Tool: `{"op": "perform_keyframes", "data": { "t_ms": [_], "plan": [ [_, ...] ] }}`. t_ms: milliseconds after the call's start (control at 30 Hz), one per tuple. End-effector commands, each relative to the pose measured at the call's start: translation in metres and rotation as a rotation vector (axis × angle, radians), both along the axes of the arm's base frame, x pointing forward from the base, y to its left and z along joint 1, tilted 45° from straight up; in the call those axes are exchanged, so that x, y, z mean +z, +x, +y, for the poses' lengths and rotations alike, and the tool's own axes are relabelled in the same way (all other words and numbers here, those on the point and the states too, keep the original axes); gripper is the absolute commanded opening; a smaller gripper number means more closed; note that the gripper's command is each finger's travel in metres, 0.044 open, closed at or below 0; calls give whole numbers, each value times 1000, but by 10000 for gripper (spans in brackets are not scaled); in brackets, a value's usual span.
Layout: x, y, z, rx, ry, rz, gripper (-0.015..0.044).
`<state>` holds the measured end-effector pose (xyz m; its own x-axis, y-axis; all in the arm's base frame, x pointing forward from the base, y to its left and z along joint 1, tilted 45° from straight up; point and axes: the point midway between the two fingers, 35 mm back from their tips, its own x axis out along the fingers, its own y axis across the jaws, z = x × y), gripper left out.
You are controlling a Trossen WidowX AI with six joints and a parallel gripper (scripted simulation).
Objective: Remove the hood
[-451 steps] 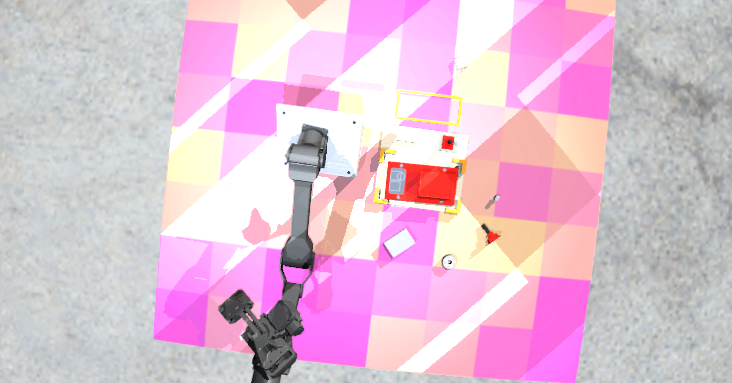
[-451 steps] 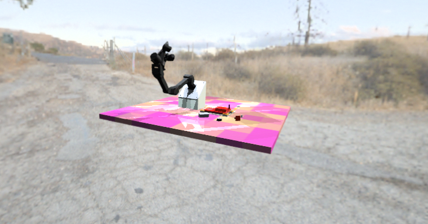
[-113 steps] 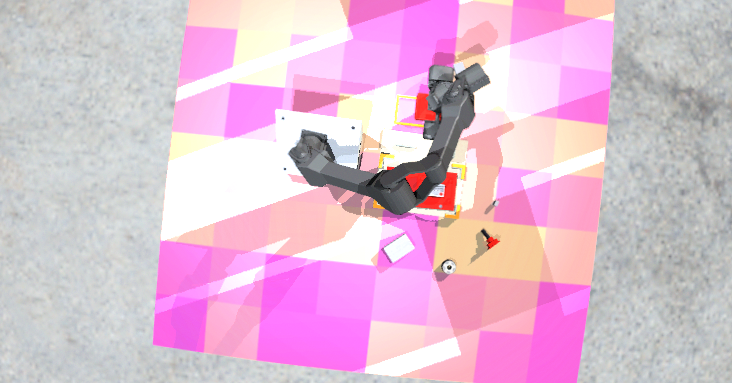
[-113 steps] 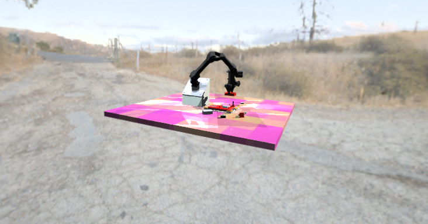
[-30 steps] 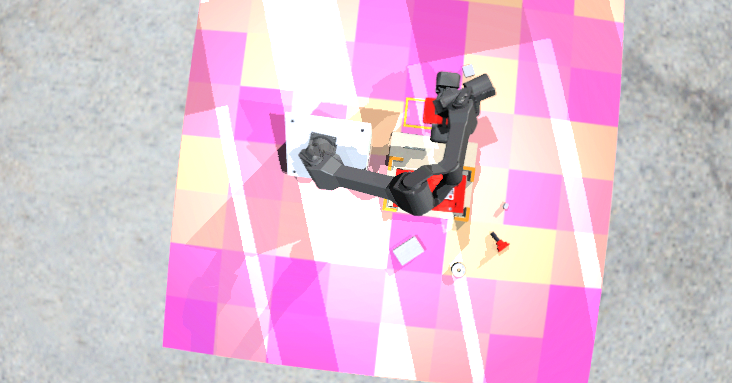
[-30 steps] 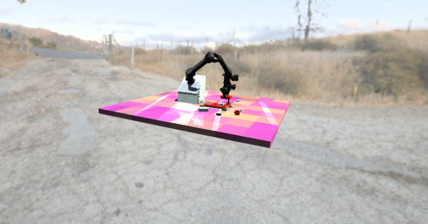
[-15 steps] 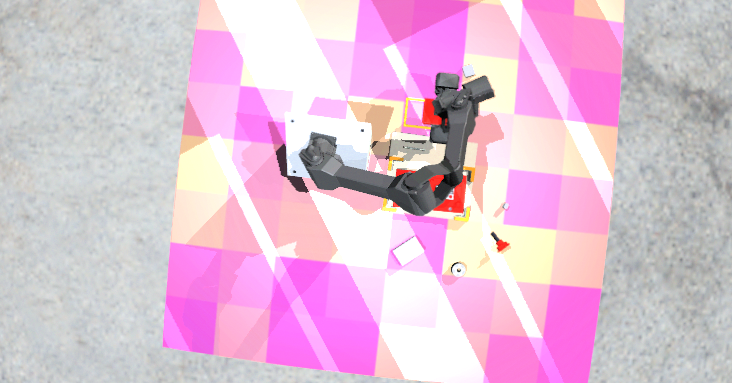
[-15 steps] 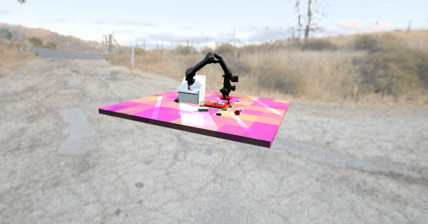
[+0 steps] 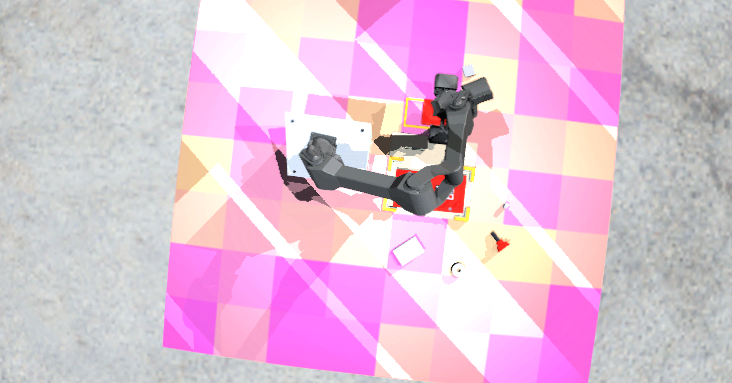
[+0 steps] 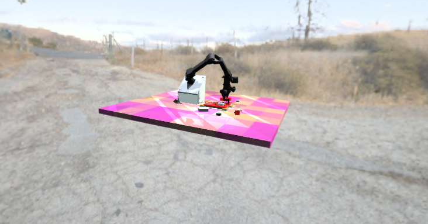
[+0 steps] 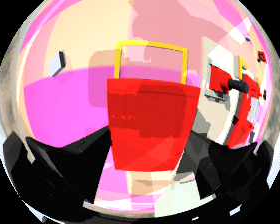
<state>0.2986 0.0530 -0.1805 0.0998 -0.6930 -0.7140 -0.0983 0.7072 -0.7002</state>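
Observation:
The red hood [image 9: 431, 111] [image 10: 221, 99] [image 11: 151, 145] is held level between the two fingers of my gripper [image 9: 441, 110] [image 10: 225, 97] [image 11: 149, 131], which is shut on it. In the wrist view the hood covers the near part of the yellow outline of the marked area [image 9: 405, 113] [image 11: 117, 62], whose far end shows beyond it. The hood is low; whether it touches the table cannot be told. The red toy car [image 9: 455, 206] [image 10: 210, 104] sits between yellow corner marks, partly under the arm in the top view.
A small grey block [image 9: 469, 70] [image 11: 56, 64] lies beyond the gripper. A white block [image 9: 408, 250], a round part [image 9: 457, 269] and a red part with a black stem [image 9: 502, 244] lie on the car's other side. The arm's pale base box [image 10: 188, 97] stands left.

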Motion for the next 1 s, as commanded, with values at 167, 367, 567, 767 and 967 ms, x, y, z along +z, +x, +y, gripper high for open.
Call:
{"op": "perform_keyframes", "data": {
  "t_ms": [167,367,567,767,967],
  "plan": [
    [-3,0,-3,5,-5,4,0],
    [-5,0,-5,5,-6,4,0],
    [-7,0,-7,5,-6,4,0],
    [-9,1,-9,5,-6,4,0],
    [-11,1,-11,5,-6,4,0]
  ]
}}
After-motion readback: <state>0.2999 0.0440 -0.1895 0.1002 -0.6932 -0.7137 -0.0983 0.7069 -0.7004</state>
